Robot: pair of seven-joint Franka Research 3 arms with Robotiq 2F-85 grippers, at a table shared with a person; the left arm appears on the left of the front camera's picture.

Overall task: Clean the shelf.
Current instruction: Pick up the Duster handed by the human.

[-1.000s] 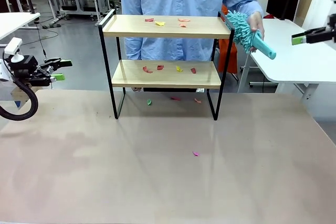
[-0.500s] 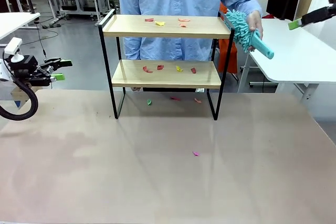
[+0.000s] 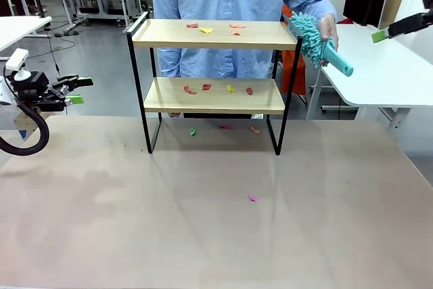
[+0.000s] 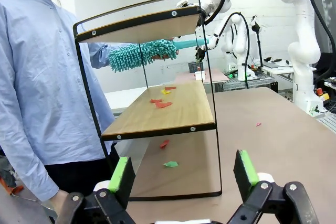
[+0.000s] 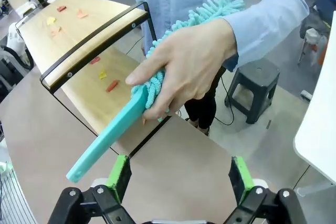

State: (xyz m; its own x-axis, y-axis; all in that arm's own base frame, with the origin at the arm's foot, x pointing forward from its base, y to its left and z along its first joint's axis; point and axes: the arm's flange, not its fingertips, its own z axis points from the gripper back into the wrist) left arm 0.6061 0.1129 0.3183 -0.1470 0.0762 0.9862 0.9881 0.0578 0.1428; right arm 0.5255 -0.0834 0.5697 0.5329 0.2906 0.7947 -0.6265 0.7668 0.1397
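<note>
The shelf (image 3: 169,33) stands at the far middle of the brown table, with small coloured paper scraps (image 3: 206,30) on its top board and more scraps (image 3: 206,88) on the lower one. A person behind it holds a teal fluffy duster (image 3: 318,42) by the shelf's right end, handle pointing down right. My left gripper (image 3: 80,91) hovers open at the left table edge, facing the shelf (image 4: 157,111) end-on. My right gripper (image 3: 382,32) is high at the far right, open, looking down on the hand and the duster (image 5: 113,132), whose handle end lies just beyond the fingertips.
Loose scraps lie under the shelf (image 3: 224,126), and a pink one (image 3: 252,198) sits mid-table. White side tables stand at the right (image 3: 399,76) and the left (image 3: 13,28). A grey stool (image 5: 257,85) stands on the floor behind.
My right gripper has risen and drawn slightly right. The person's hand with the duster has shifted a little. The left arm is still.
</note>
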